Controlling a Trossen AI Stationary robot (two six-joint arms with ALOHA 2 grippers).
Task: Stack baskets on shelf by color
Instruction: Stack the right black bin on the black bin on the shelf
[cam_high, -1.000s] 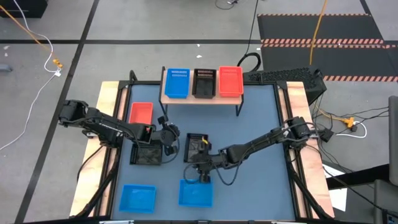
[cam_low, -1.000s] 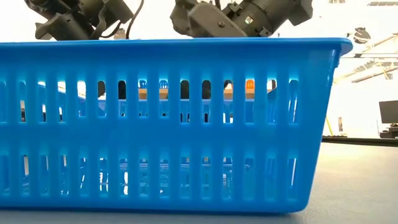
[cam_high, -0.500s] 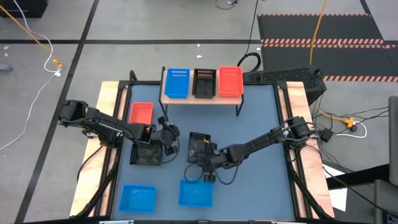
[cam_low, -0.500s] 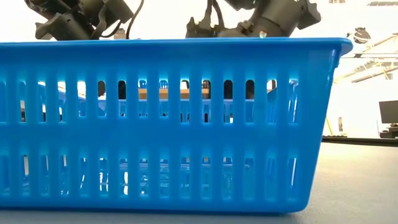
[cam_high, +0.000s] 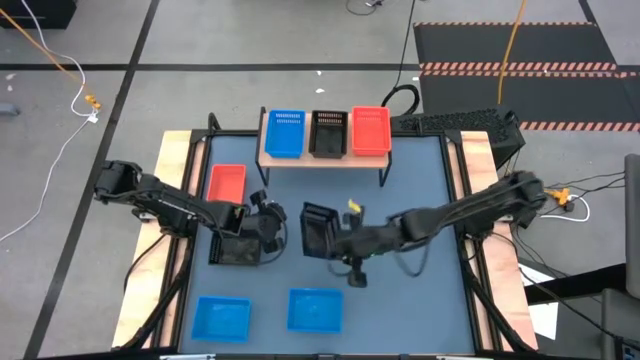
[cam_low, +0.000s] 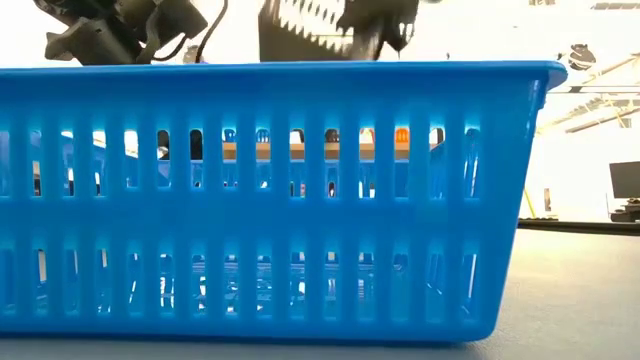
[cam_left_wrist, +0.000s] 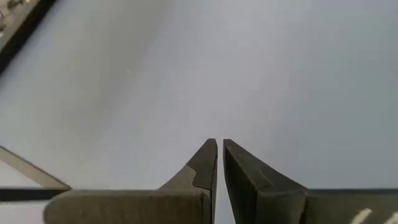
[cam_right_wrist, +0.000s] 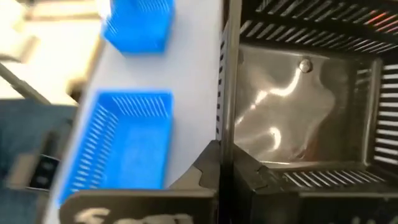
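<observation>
On the shelf (cam_high: 325, 160) stand a blue basket (cam_high: 285, 133), a black one (cam_high: 328, 132) and a red one (cam_high: 371, 130). My right gripper (cam_high: 342, 241) is shut on a second black basket (cam_high: 319, 230) over the table's middle; this basket shows above the blue rim in the low view (cam_low: 320, 20). My left gripper (cam_high: 270, 228) is shut on nothing, beside a third black basket (cam_high: 235, 249) that rests on the table. A red basket (cam_high: 226, 182) and two blue ones (cam_high: 221, 318) (cam_high: 315, 310) also sit on the table. My right gripper pinches one wall of the black basket (cam_right_wrist: 224, 118) at its rim, one finger inside the basket and one outside. The basket is lifted clear of the table and tipped, its open side turned toward the gripper.
The near blue basket (cam_low: 270, 200) fills the low view. The wooden side rails (cam_high: 175, 200) (cam_high: 485, 190) border the table. Bare tabletop (cam_high: 410, 190) lies between the shelf and the right arm.
My right gripper has shut on the black basket's wall, then risen and shifted toward the table's right edge. The basket has left the table and tipped up from lying flat. My left arm has stayed put.
</observation>
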